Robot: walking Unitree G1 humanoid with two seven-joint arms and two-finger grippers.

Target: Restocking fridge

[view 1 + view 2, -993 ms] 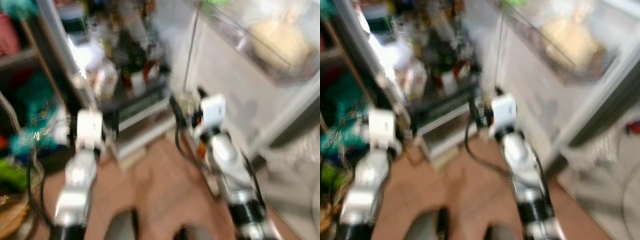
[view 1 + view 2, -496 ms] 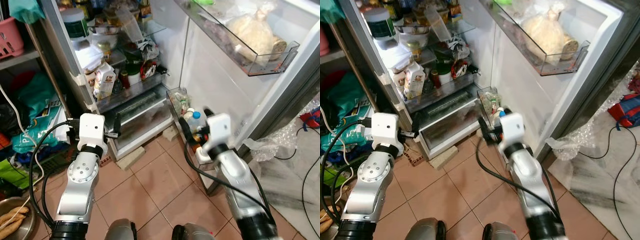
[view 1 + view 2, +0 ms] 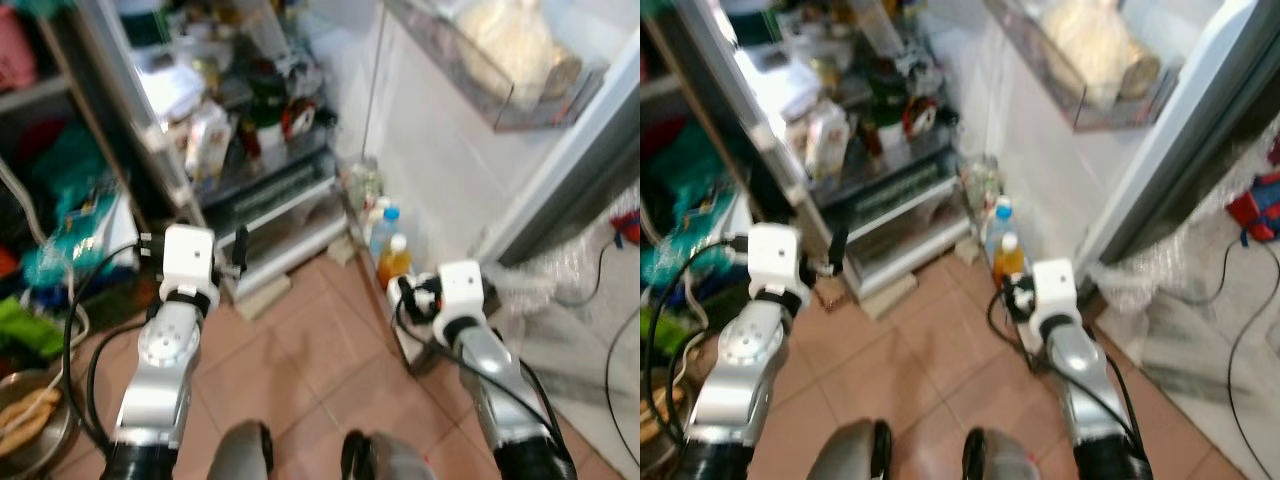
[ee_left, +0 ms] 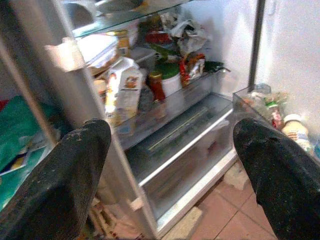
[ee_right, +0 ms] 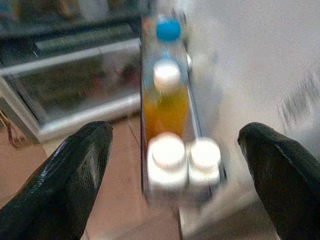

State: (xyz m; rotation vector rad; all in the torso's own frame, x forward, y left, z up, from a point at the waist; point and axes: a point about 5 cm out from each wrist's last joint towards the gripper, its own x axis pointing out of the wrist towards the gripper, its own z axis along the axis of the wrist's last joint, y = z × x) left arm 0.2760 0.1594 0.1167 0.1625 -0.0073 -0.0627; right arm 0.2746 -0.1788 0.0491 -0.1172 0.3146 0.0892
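The fridge [image 3: 250,130] stands open, its shelves crowded with jars and cartons. The lowest door shelf [image 5: 196,117] holds a blue-capped bottle [image 5: 168,31], an orange drink bottle [image 3: 394,262] and two white-capped bottles [image 5: 168,160]. My right gripper [image 5: 175,132] is open and empty. It is low, just short of that door shelf and pointing along the row of bottles. My left gripper [image 4: 170,131] is open and empty too. It is held up before the lower fridge shelves and the clear drawer [image 4: 185,150].
An upper door shelf [image 3: 590,85] carries a pale bagged lump. Green bags [image 3: 60,230] and a metal bowl [image 3: 35,420] lie to the left. Bubble wrap and cables [image 3: 590,270] lie on the floor to the right. Tiled floor [image 3: 310,350] lies between my arms.
My right arm has drawn back and down from the door shelf, uncovering the orange bottle. The head camera has shifted and blurred slightly. The left arm holds about the same pose.
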